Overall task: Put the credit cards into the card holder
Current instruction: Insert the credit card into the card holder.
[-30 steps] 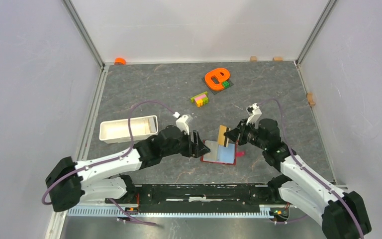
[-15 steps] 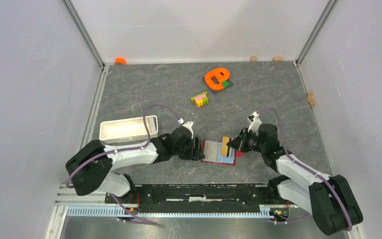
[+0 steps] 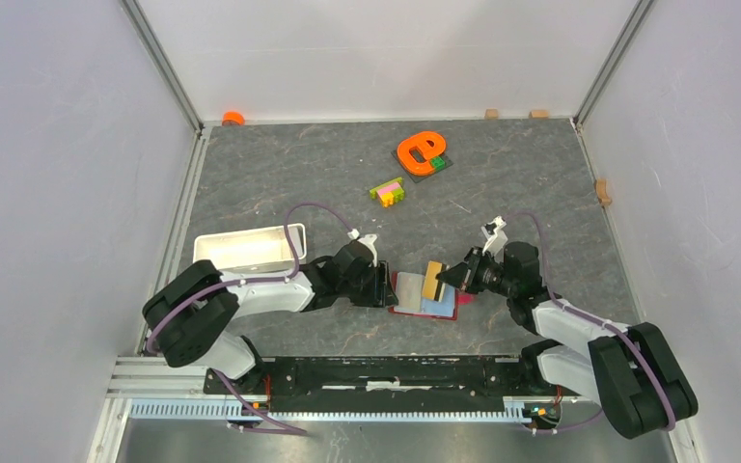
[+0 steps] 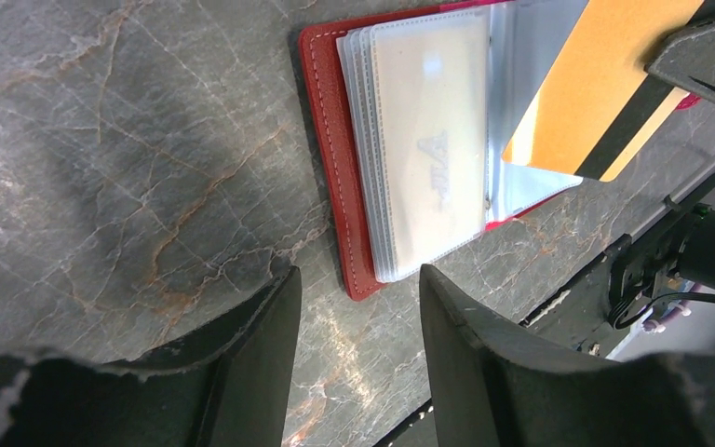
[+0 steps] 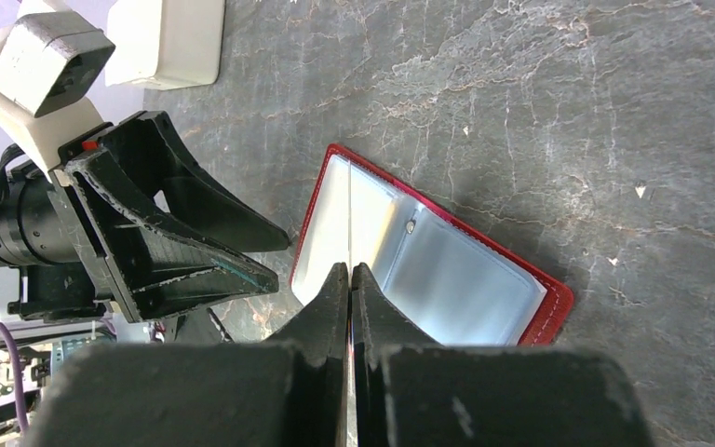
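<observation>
Two robot arms face each other low over a grey marbled table (image 3: pixel 280 164). At far left lies a white tray (image 3: pixel 248 248). The left gripper (image 4: pixel 356 279) sits just beside the wallet's left edge, its jaws partly spread and clasping nothing, with a corner of the red cover showing in the gap. Well behind, coloured blocks (image 3: pixel 387 191) and an orange e-shaped toy (image 3: pixel 419 151) lie apart. The card holder (image 4: pixel 330 140) lies flat and open, clear sleeves facing up. Over its right half the tan-orange card (image 4: pixel 596 84) hangs tilted, pinched tight between the closed fingers of the right gripper (image 5: pixel 350 272). Whether the card's lower edge touches the sleeves cannot be told.
</observation>
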